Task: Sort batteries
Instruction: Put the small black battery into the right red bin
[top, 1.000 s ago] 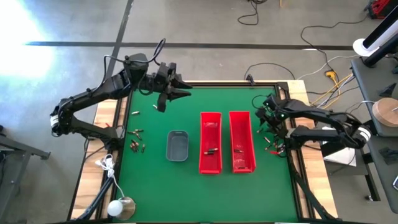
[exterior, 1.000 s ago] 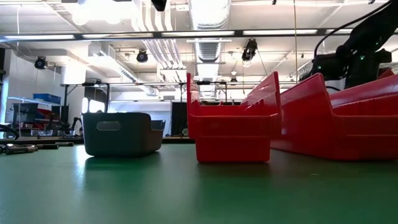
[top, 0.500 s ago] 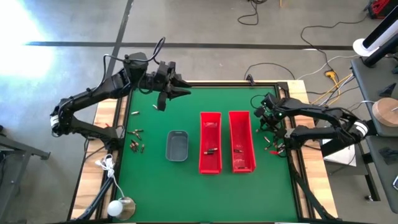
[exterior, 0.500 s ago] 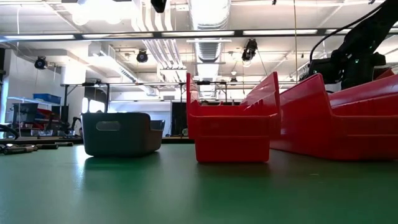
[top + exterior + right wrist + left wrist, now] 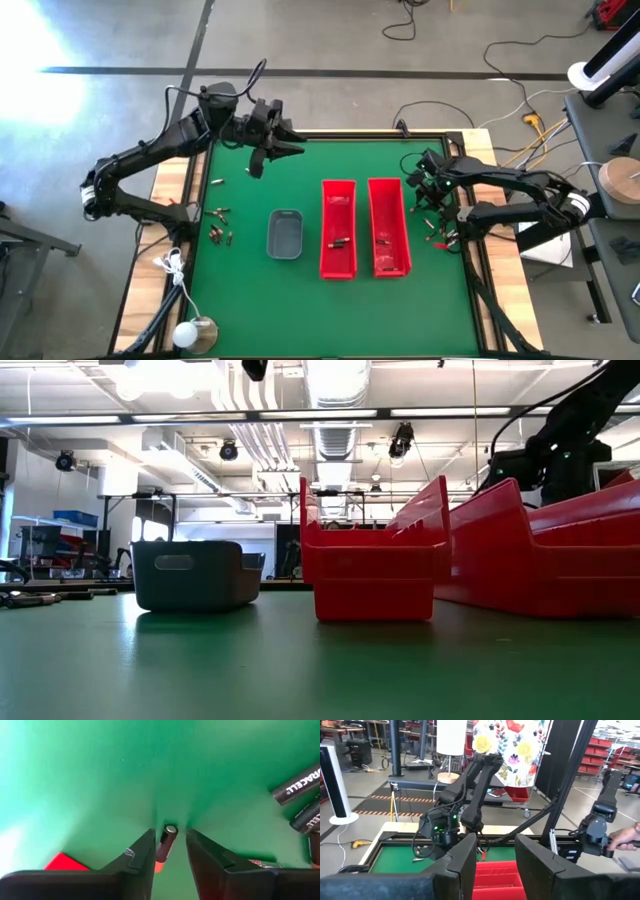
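Observation:
My right gripper (image 5: 170,842) points down at the green mat (image 5: 250,290), close to the table's right edge and right of the two red bins (image 5: 338,228) (image 5: 388,226). It is part open around one dark battery (image 5: 166,845) with an orange-red end. More loose batteries (image 5: 296,782) (image 5: 437,232) lie on the mat next to it. Another group of batteries (image 5: 220,225) lies at the table's left. My left gripper (image 5: 290,148) hangs open, high over the far left of the mat, pointing level toward the right. My right gripper has the battery between its two fingers (image 5: 142,852), coming from above and pointing steeply down. The battery lies along the fingers. Its silvery end (image 5: 171,829) is tipped up and its orange-red end (image 5: 159,866) sits back between the fingers.
A small grey tray (image 5: 285,234) stands left of the red bins. Each bin holds a battery or two (image 5: 340,243) (image 5: 383,240). In the low view the bins (image 5: 375,565) hide my right gripper. Beyond the table's right side a person's hand (image 5: 620,840) shows.

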Robot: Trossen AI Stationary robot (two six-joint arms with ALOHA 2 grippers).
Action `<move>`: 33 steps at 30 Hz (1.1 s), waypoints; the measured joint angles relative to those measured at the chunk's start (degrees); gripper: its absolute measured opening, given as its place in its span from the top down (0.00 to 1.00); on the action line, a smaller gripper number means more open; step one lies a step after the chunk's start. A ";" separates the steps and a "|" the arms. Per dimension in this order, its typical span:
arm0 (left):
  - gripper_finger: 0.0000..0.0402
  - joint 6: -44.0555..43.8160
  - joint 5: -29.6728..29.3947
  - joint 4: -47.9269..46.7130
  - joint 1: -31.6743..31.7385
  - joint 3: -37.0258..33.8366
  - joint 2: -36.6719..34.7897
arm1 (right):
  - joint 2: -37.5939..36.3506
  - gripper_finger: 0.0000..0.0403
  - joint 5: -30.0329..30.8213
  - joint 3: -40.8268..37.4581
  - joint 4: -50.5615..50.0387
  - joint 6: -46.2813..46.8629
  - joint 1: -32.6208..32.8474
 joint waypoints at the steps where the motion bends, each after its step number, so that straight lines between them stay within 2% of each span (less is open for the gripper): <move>1: 0.71 0.13 0.01 -0.04 0.12 0.00 0.00 | 0.19 0.72 0.06 0.10 0.03 0.55 0.49; 5: 0.71 1.00 -0.02 0.04 0.49 0.00 0.00 | 1.90 0.68 0.13 0.12 1.53 3.04 2.02; 8: 0.71 1.05 0.25 0.00 0.67 0.00 0.00 | 3.68 0.68 -0.06 0.26 1.60 3.73 1.99; 19: 0.71 0.94 1.83 -0.67 1.02 0.00 -0.02 | 4.42 0.91 3.59 0.19 1.47 3.59 2.08; 22: 0.71 0.87 2.54 -0.65 1.34 0.00 -0.17 | 4.18 0.94 4.65 0.16 1.82 3.02 2.08; 27: 0.71 0.87 2.56 -0.35 2.68 0.00 -1.57 | 1.24 0.91 7.05 1.01 0.39 -0.33 2.04; 33: 0.71 0.84 2.52 0.55 3.88 0.00 -3.29 | -4.84 0.92 12.90 6.44 -7.49 -6.77 1.99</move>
